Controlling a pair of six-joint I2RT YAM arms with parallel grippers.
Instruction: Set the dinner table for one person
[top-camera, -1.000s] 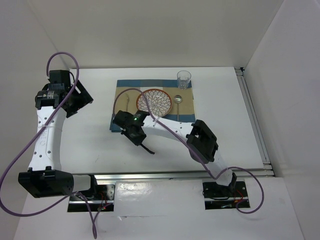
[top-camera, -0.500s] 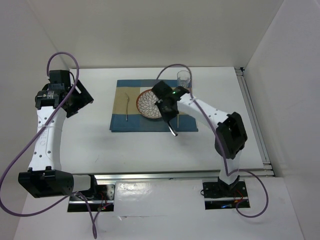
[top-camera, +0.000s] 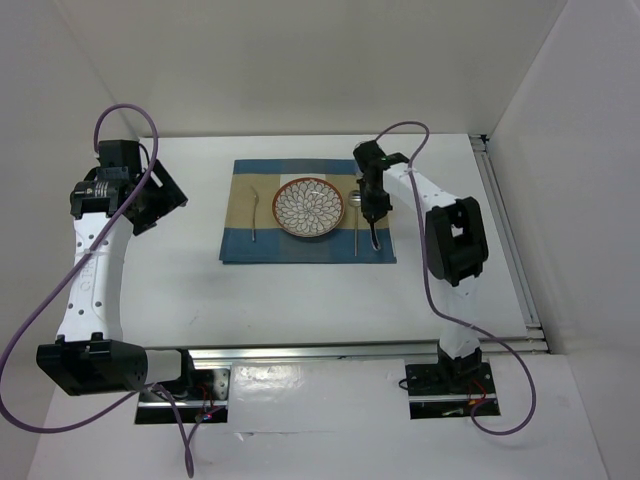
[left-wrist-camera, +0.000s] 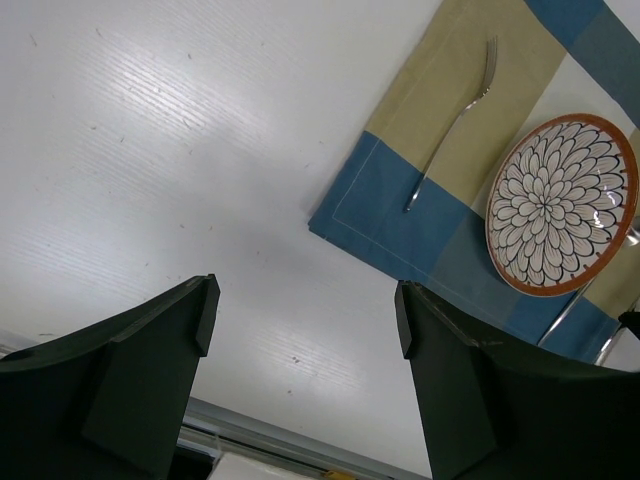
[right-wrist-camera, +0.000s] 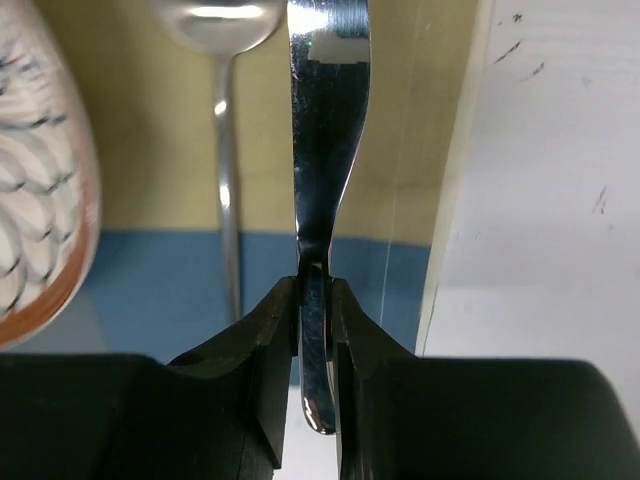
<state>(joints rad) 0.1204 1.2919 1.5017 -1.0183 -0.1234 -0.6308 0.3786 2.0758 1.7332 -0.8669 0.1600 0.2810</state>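
My right gripper (top-camera: 372, 208) is shut on a metal knife (top-camera: 375, 238), pinching its handle (right-wrist-camera: 316, 300) with the blade (right-wrist-camera: 328, 120) pointing away. It holds the knife over the right edge of the striped placemat (top-camera: 240, 245), just right of the spoon (top-camera: 356, 215), which also shows in the right wrist view (right-wrist-camera: 225, 150). The patterned plate (top-camera: 309, 207) sits mid-mat with the fork (top-camera: 255, 215) to its left. My left gripper (top-camera: 160, 200) is open and empty above the white dinner table (top-camera: 300, 290), left of the mat. The plate (left-wrist-camera: 560, 205) and fork (left-wrist-camera: 455, 110) show beyond the open left fingers.
The right arm's wrist (top-camera: 368, 160) covers the mat's far right corner. A metal rail (top-camera: 510, 240) runs along the table's right edge and another (top-camera: 330, 348) along the near edge. White walls enclose the table on three sides.
The right arm has swung from the mat's near left corner, across the plate, to the mat's right edge with the knife. The glass at the far right corner is now hidden. The left arm has not moved.
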